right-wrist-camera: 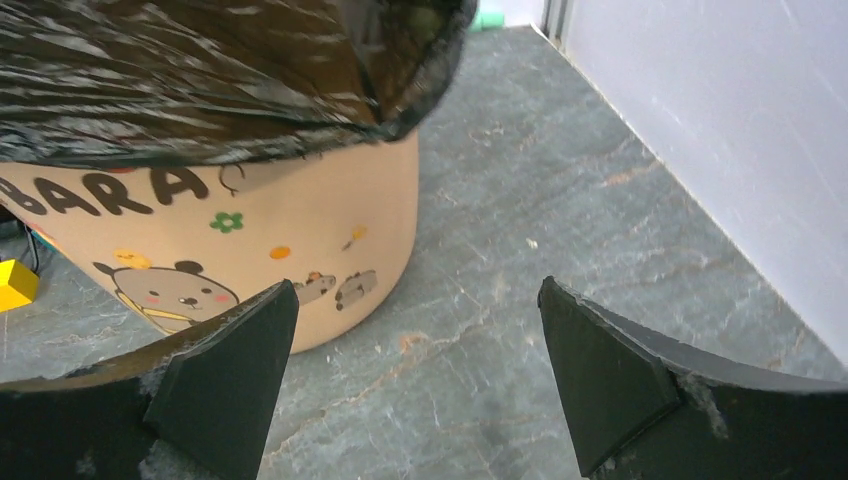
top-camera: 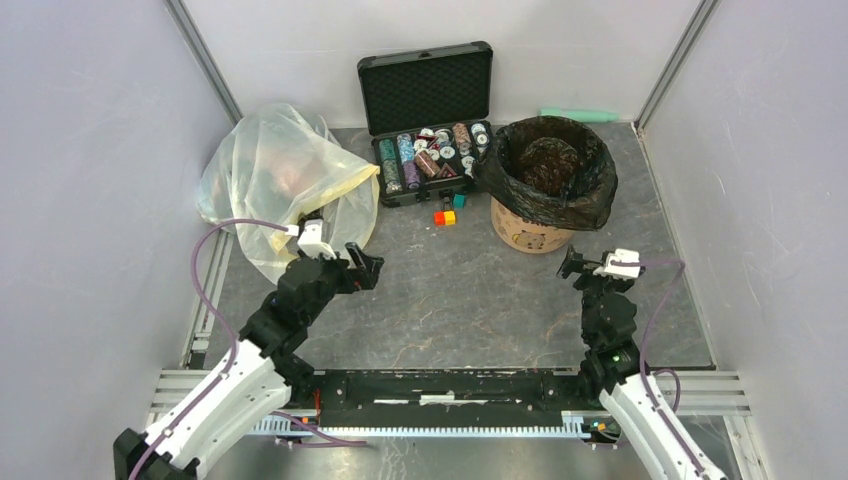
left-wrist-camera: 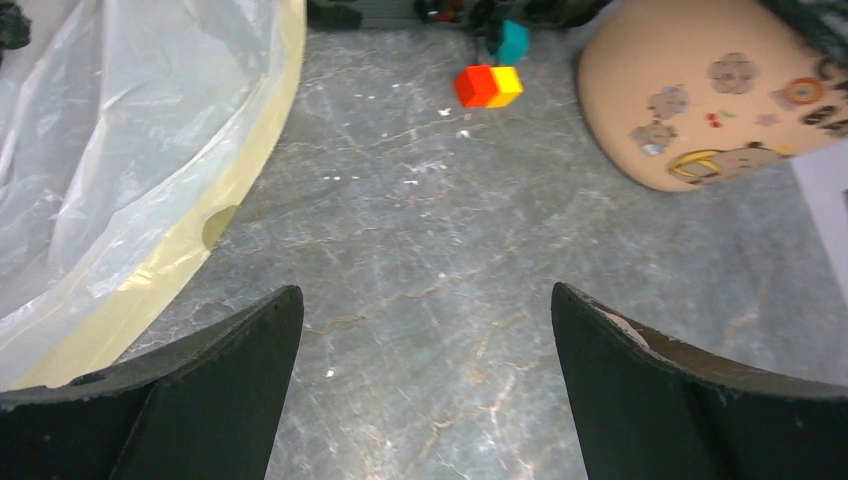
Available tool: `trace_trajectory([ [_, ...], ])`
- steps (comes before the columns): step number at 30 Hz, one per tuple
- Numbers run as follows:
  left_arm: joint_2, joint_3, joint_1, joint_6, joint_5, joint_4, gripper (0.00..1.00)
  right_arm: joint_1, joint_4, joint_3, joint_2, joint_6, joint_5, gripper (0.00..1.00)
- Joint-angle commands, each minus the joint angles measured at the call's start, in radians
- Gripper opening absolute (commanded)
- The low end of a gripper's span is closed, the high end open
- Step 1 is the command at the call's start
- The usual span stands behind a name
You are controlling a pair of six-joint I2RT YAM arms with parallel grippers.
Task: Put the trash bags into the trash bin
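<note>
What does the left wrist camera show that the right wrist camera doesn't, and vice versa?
Only left wrist: the translucent yellowish bag, a red cube, a teal cube, the open left end effector. Only right wrist: the black trash bag plainly draped over the rim of the peach trash bin, BARA lettering, the side wall, the open right end effector. Both: that bin, a yellow cube, the grey tabletop.

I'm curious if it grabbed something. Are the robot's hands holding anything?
Nothing. The left gripper and the right gripper are both open and empty.
</note>
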Motion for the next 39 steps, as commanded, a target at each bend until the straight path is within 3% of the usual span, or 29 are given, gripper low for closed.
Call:
trace_trajectory([
  [1,0.065,-0.069,0.004,0.098,-0.136,0.28,1.0,0.0,0.344,-0.131,0.168,-0.151,-0.067,0.98],
  [7,0.186,-0.079,0.034,0.298,-0.389,0.45,1.0,-0.045,0.793,-0.184,0.513,-0.244,-0.06,0.98],
  [9,0.226,-0.088,0.063,0.35,-0.439,0.523,1.0,-0.109,0.832,-0.157,0.618,-0.223,-0.136,0.98],
  [13,0.336,-0.111,0.157,0.441,-0.408,0.663,1.0,-0.214,0.937,-0.14,0.784,-0.22,-0.262,0.98],
  [17,0.429,-0.161,0.214,0.483,-0.391,0.836,1.0,-0.22,1.036,-0.14,0.899,-0.293,-0.326,0.98],
  [21,0.498,-0.197,0.252,0.528,-0.359,0.964,1.0,-0.22,1.244,-0.159,1.075,-0.307,-0.302,0.98],
  [23,0.56,-0.244,0.288,0.584,-0.285,1.115,1.0,-0.22,1.37,-0.165,1.175,-0.325,-0.349,0.98],
  [26,0.636,-0.244,0.305,0.611,-0.271,1.17,1.0,-0.22,1.191,-0.118,1.126,-0.358,-0.416,0.98],
  [29,0.757,-0.207,0.323,0.634,-0.231,1.211,1.0,-0.22,1.168,-0.092,1.141,-0.306,-0.295,0.98],
  [31,0.836,-0.158,0.327,0.671,-0.169,1.184,1.0,-0.221,1.18,-0.09,1.149,-0.303,-0.287,0.98],
  [32,0.872,-0.133,0.328,0.67,-0.205,1.201,0.99,-0.221,1.183,-0.093,1.15,-0.303,-0.288,0.98],
  [33,0.86,-0.113,0.342,0.64,-0.204,1.125,1.0,-0.221,1.162,-0.086,1.146,-0.302,-0.29,0.98],
  [36,0.879,-0.135,0.378,0.611,-0.188,1.195,1.0,-0.221,1.174,-0.09,1.149,-0.303,-0.291,0.98],
  [39,0.89,-0.108,0.397,0.592,-0.174,1.158,1.0,-0.22,1.173,-0.088,1.147,-0.303,-0.29,0.98],
])
